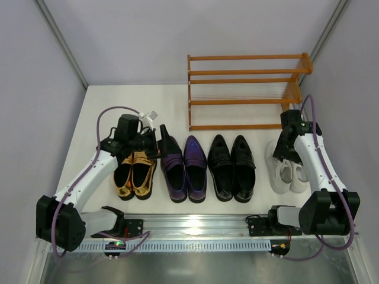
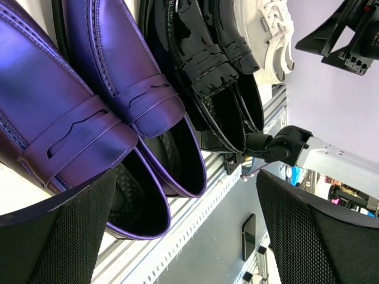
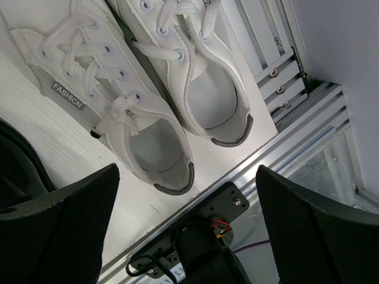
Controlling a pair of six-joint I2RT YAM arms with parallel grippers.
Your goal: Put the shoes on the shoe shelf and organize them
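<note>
We are hovering our left claw (image 2: pixel 186 236), fingers spread apart, with the purple loafers (image 2: pixel 89 112) lying just beneath it and the black loafers (image 2: pixel 207 71) beyond them. Our right claw (image 3: pixel 186 228), likewise gaping, is hanging over the sneakers (image 3: pixel 148 112). The gold loafers (image 1: pixel 135 174) are lying just left of the left claw, and the shelf (image 1: pixel 246 89) is standing ahead of both claws.
</note>
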